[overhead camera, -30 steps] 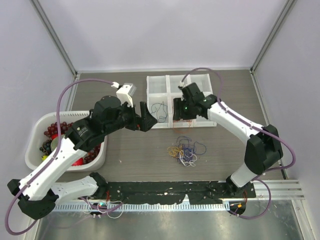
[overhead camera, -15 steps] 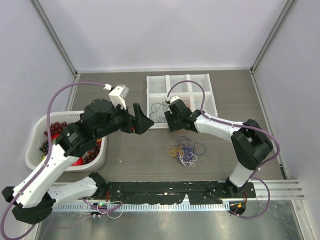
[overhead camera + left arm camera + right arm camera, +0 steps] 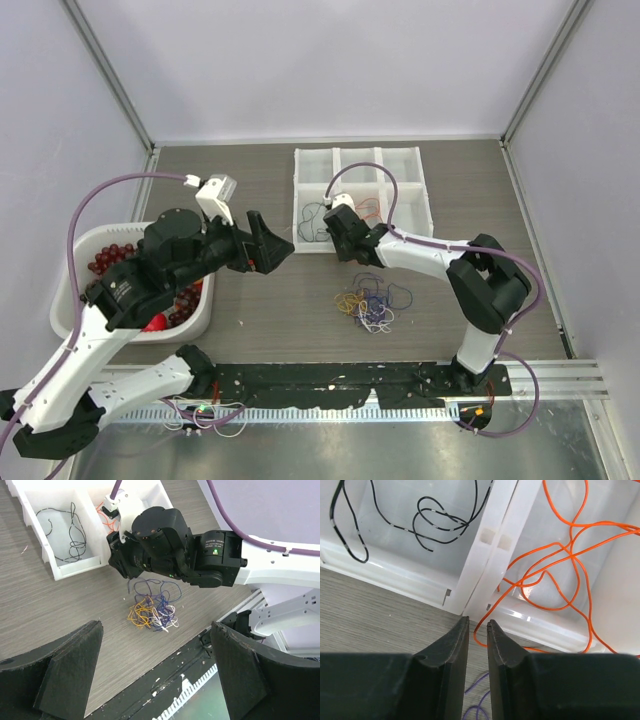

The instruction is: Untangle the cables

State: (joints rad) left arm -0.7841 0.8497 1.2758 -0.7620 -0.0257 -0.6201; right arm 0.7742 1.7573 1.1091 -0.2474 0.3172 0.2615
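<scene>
A tangle of yellow, purple-blue and white cables (image 3: 368, 303) lies on the table, also in the left wrist view (image 3: 152, 607). A black cable (image 3: 318, 214) (image 3: 435, 522) lies in the white tray's (image 3: 412, 200) front-left compartment. A red-orange cable (image 3: 368, 208) (image 3: 560, 570) lies in the front-middle one, with a loop hanging over the front rim. My right gripper (image 3: 338, 248) (image 3: 478, 622) hovers at that rim, its jaws a narrow gap apart, gripping nothing; the orange loop runs under the tips. My left gripper (image 3: 275, 250) (image 3: 155, 627) is wide open and empty, left of the tray.
A white tub (image 3: 70, 265) of grapes and other fruit stands at the left. A black base rail (image 3: 330, 380) runs along the near edge. Enclosure walls close in the table's back and sides.
My right gripper has come down at the tray's front rim and narrowed its jaws, leaving the orange cable inside. My left arm has pulled back to the left.
</scene>
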